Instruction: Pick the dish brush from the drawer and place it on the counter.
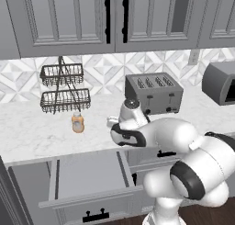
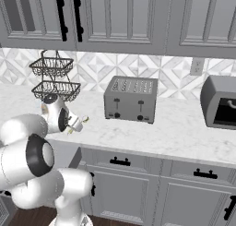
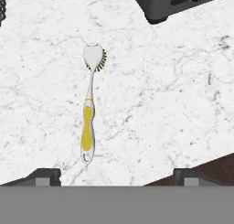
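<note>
**Dish brush lying on the marble counter, gripper above it**

The slim dish brush (image 3: pixel 90 104) lies flat on the long white marble-look counter (image 3: pixel 173 104), free of the gripper. In the hand view it runs almost straight up the picture: a small rounded whitish head at the top with a fringe of short dark-yellow bristles along one side, a thin pale neck, then a yellow grip section with white edging that ends in a small rounded tip at the bottom. In the right base view a small part of it (image 2: pixel 84 120) shows just beyond the hand.

The two-finger gripper (image 3: pixel 114 175) hangs over the counter with its dark fingertips (image 3: pixel 43 176) set wide apart, one on either side of the brush's handle end, and nothing sits between them.

The wide grey drawer (image 1: pixel 87 171) with the flat shallow interior stands pulled out below the counter edge, its panelled front bearing a black bar handle.

Further along the counter stand a grey four-slot toaster (image 1: pixel 153 93), a squat orange bottle (image 1: pixel 78 123) and a two-tier black wire basket stand (image 1: pixel 62 88) against the patterned wall tiles.
</note>
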Tool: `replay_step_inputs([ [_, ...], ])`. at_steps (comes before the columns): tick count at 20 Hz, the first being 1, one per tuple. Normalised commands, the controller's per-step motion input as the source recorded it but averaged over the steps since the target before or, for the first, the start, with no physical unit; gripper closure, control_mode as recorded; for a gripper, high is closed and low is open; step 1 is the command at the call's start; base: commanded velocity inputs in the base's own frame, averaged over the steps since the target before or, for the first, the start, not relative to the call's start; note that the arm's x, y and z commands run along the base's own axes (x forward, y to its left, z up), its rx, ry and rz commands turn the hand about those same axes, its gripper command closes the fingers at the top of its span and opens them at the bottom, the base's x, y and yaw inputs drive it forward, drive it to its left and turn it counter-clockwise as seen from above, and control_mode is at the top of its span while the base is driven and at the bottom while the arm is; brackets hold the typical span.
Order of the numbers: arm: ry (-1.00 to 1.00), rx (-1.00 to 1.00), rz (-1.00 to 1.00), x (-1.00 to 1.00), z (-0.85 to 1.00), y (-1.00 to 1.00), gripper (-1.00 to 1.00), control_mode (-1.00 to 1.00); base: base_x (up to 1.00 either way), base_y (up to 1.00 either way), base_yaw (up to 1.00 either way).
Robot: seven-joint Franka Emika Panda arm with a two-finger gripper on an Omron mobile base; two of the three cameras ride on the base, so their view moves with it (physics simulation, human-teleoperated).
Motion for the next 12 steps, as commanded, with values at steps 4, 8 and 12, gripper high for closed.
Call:
replay_step_inputs([
  [4,-0.1,0.0,-0.02,-0.4,0.99,-0.23,-1.0,-1.0,0.0,0.0,0.0],
  [8,-0.06,0.0,0.0,-0.43,1.0,-0.11,-1.0,-1.0,0.0,0.0,0.0],
  [12,-0.12,0.0,0.0,-0.58,0.88,-0.18,-1.0,-1.0,0.0,0.0,0.0],
])
